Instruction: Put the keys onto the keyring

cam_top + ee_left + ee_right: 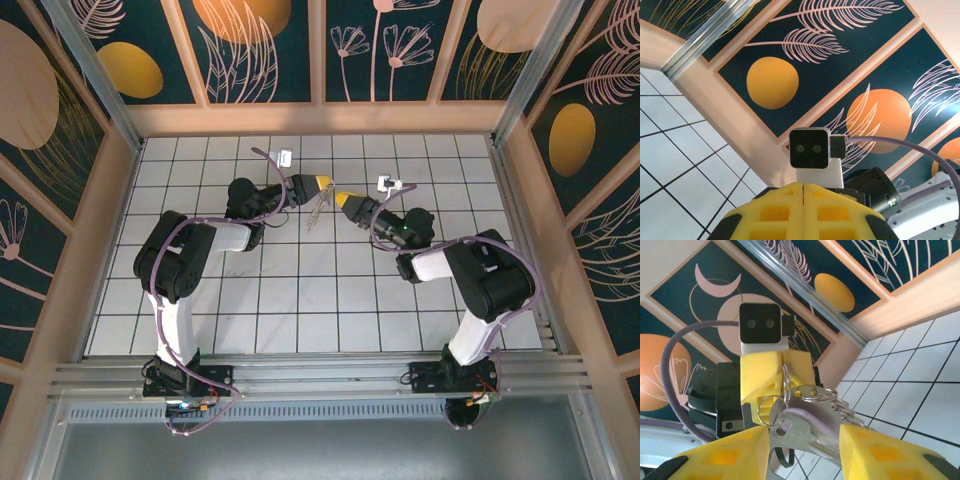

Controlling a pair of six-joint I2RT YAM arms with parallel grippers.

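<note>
- Step advice: the keyring [817, 394] is best being held rigid while the lilac-headed key [807, 422] is being eased slowly along its coil.
- Both arms: being stretched inward, fingertips nearly meeting above the table [300, 300].
- Left gripper [322, 185]: being clamped on the keyring.
- Right gripper [805, 442]: fingers being held apart, key between them.

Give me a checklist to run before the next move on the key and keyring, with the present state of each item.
1. Grip of left hand on keyring: ok, shut on it.
2. Grip of right hand on key: not ok; its fingers stand apart, with the key between them.
3. Whether the key is threaded on the keyring: cannot tell; its lilac head is partly covered.
4. Both hands clear of each other: ok; the tips are close but apart.
5. Whether the keyring is off the table: ok, held up in the air.
</note>
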